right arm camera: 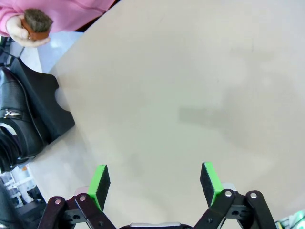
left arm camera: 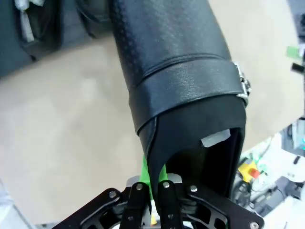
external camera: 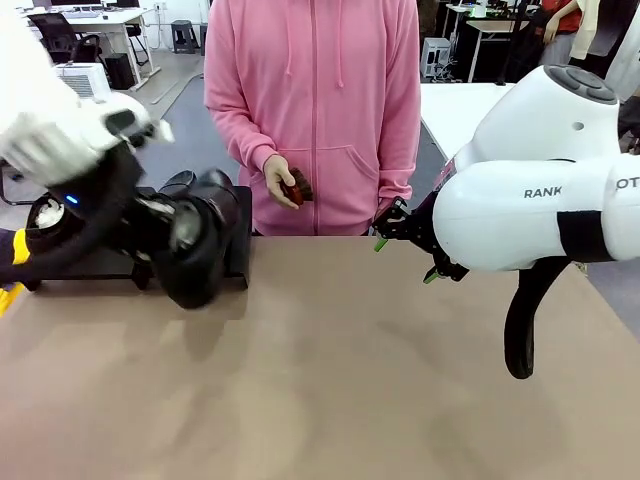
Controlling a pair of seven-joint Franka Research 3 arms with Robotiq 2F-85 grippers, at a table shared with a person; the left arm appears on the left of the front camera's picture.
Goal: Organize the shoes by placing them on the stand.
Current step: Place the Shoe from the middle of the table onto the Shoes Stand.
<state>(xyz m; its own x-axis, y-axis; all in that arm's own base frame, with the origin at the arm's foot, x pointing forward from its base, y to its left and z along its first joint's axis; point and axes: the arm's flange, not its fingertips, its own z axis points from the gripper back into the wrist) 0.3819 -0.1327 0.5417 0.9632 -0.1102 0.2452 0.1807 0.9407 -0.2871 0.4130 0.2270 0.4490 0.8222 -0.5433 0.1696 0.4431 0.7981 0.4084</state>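
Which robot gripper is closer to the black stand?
The left. The left gripper is shut on a shoe right by the stand. The right gripper hangs open over bare table, off to the stand's side.

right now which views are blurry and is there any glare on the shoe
Front view: the left arm and the shoe it carries are motion-smeared; the right arm looks sharp. Left wrist view: crisp, with soft sheen on the shoe's leather. Right wrist view: sharp, edges bent by the wide lens, faint shadows on the table.
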